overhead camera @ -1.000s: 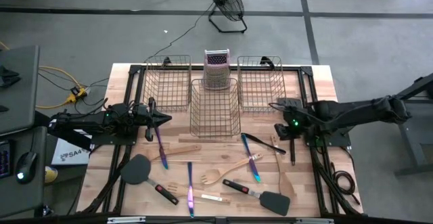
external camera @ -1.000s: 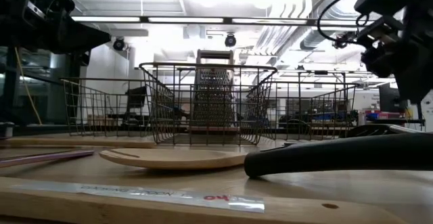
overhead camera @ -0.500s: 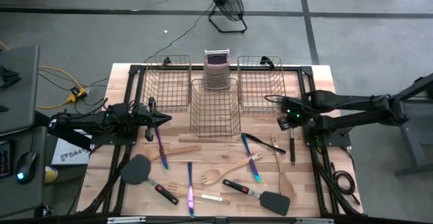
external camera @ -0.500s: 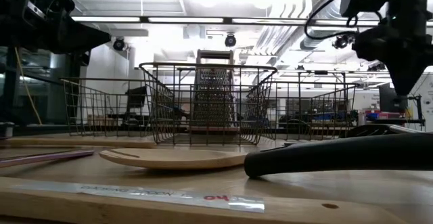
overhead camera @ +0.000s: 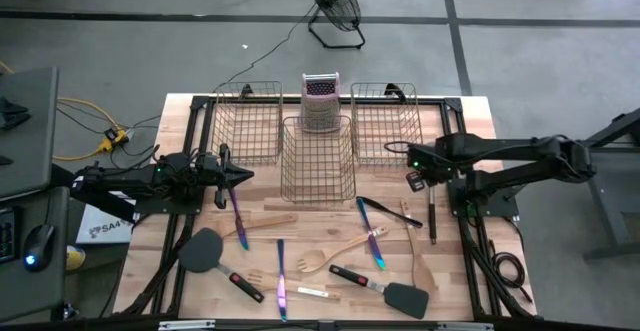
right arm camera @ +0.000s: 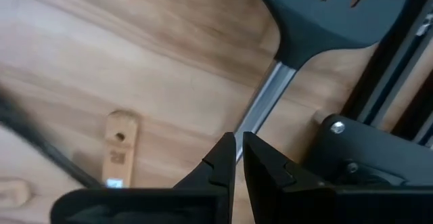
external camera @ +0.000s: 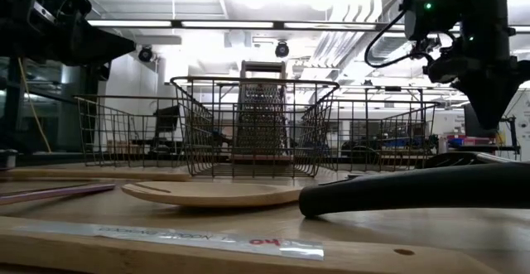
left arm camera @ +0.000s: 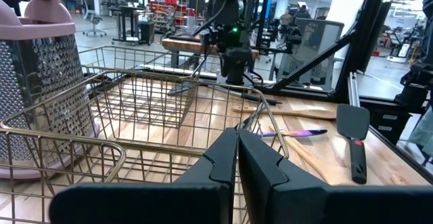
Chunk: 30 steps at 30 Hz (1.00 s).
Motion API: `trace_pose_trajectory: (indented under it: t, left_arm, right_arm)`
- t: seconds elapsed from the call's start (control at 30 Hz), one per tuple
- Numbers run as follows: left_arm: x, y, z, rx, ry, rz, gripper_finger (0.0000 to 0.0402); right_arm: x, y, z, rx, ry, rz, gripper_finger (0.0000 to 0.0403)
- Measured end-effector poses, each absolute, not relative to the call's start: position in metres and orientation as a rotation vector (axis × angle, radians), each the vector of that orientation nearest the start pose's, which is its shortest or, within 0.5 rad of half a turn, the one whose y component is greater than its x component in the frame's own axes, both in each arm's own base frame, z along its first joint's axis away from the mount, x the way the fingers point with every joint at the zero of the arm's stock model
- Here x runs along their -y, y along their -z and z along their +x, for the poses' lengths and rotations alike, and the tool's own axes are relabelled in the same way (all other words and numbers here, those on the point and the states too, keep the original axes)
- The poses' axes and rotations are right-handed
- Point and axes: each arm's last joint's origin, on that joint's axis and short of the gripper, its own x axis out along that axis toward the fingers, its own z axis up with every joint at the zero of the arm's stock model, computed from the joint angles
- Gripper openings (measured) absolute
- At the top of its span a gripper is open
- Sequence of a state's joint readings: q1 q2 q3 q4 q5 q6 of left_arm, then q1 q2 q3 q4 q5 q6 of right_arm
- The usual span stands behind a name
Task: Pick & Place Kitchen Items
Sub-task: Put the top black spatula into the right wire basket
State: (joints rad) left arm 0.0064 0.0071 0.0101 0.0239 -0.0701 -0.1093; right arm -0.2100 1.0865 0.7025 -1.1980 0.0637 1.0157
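Note:
The kitchen items lie flat on the near half of the wooden table: purple-blue cutlery [overhead camera: 238,216] [overhead camera: 281,281] [overhead camera: 371,233], a wooden spoon [overhead camera: 270,222], a wooden fork [overhead camera: 335,253], and black spatulas [overhead camera: 205,251] [overhead camera: 388,292]. At the right lies a black slotted spatula [right arm camera: 318,17] with a silver shank [right arm camera: 270,95]. My right gripper [right arm camera: 238,141] points down above that shank, shut and clear of it; in the low view it [external camera: 489,121] hangs well above the table. My left gripper [left arm camera: 237,139] is shut and level at the table's left, holding nothing.
Three wire baskets [overhead camera: 247,123] [overhead camera: 317,159] [overhead camera: 385,123] stand on the far half of the table. A metal box grater [overhead camera: 320,101] stands upright behind the middle one. A black frame rail [overhead camera: 470,231] runs along the right side. A wooden handle end [right arm camera: 120,149] lies near my right gripper.
My right gripper has swung a little toward the table's left and far edge, rolled, and tipped from a slant to pointing straight down over the black slotted spatula. The utensils have stayed where they were.

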Motion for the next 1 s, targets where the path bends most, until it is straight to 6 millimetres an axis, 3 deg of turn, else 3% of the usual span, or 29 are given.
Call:
trace_pose_trajectory:
  t: [0.23,0.67,1.0]
  left_arm:
    - [-0.003,-0.169,0.097,0.032,-0.075,-0.11,0.0015]
    - [-0.003,-0.169,0.097,0.031,-0.075,-0.11,0.0015]
    - [-0.003,-0.169,0.097,0.031,-0.075,-0.11,0.0015]
  right_arm:
    - [0.033,-0.199,0.146,-1.361,1.038,0.896,0.0031]
    - [0.033,-0.176,0.143,-1.243,1.27,0.877,0.0153]
    - [0.034,-0.165,0.143,-1.243,1.353,0.841,0.0165]
